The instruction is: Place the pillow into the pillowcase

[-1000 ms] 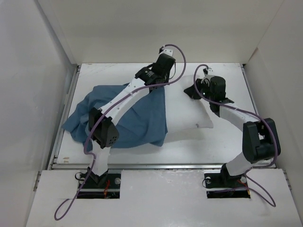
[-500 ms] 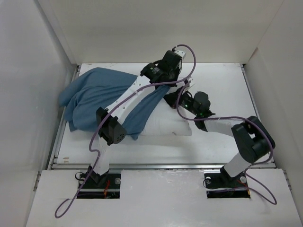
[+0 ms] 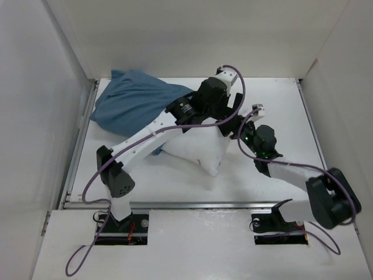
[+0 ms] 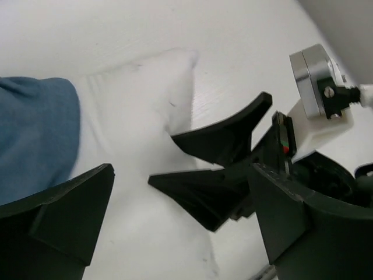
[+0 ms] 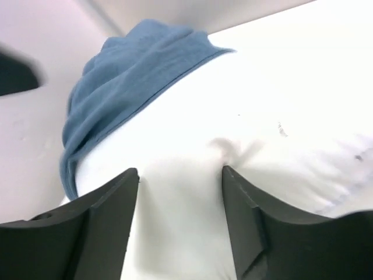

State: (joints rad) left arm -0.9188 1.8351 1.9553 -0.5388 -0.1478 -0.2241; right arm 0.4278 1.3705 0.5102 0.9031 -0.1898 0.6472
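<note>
White table (image 3: pixel 274 93), your left gripper (image 4: pixel 182 172) wide open, empty, right gripper (image 5: pixel 179 175) half open on pillow (image 3: pixel 198 153), pillowcase (image 3: pixel 137 102) upper left.

The top external camera looks steeply down from above and behind the arm bases at its 6 o'clock, far enough off to hold the whole table (image 3: pixel 280 99). The left wrist camera hangs close over the pillow (image 4: pixel 134 111), with the right gripper (image 4: pixel 162 158) entering from 3 o'clock. The right wrist camera sits almost against the pillow, facing the pillowcase (image 5: pixel 128 64) at 11 o'clock. All three views share the edge where pillowcase meets pillow.
</note>
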